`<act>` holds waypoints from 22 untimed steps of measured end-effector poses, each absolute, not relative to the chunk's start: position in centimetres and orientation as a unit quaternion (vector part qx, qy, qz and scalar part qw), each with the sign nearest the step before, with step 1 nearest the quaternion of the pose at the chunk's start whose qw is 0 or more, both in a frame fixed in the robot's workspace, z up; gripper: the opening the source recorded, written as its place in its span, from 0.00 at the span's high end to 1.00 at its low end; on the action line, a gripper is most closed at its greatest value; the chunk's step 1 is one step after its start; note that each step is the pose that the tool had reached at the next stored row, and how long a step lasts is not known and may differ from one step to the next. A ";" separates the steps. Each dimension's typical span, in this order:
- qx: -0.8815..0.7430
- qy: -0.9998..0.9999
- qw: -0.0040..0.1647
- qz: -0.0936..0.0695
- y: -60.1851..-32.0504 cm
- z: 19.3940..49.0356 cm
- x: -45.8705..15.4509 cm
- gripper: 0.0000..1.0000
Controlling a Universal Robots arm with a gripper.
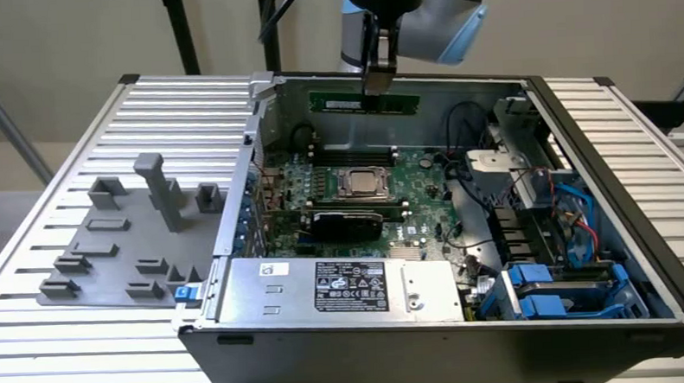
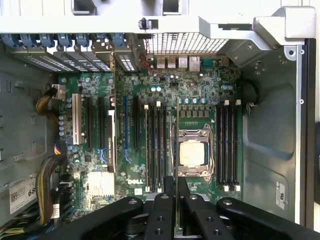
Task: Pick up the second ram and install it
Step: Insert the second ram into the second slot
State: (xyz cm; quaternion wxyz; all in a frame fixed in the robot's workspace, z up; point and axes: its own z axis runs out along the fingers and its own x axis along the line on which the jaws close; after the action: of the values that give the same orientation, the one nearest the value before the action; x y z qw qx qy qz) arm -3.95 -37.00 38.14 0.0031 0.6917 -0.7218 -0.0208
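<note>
As I hang above the open computer case (image 1: 441,343), my pincer (image 1: 379,79) is pinching the second ram (image 1: 364,101) by its upper long edge, with my fingers pressed onto its two faces. The green stick hangs level in the air, higher than the silver processor (image 1: 362,184) and beyond it, in front of the case's far wall and touching nothing below. From the wrist I see the stick edge-on as a thin line between my black fingers (image 2: 163,210). It runs just beside the processor, between it and a bank of long dark memory slots (image 2: 156,150). Another bank of slots (image 2: 227,150) lies on the processor's other side. Well apart from the processor, outside the case toward the exterior view's left, a grey fixture tray (image 1: 125,244) sits on the ribbed table (image 1: 616,128).
</note>
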 end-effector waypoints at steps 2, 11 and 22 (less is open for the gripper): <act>0.692 -0.722 0.003 -0.021 -37.0 38.1 -4.0 0.86; 0.692 -0.722 0.003 -0.020 -37.0 37.4 -4.0 0.86; 0.704 -0.710 0.004 -0.020 -37.0 35.4 -4.0 0.86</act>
State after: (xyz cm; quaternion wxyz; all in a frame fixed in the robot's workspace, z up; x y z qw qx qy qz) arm -3.95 -37.00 35.36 0.0039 0.7036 -0.7103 -0.0203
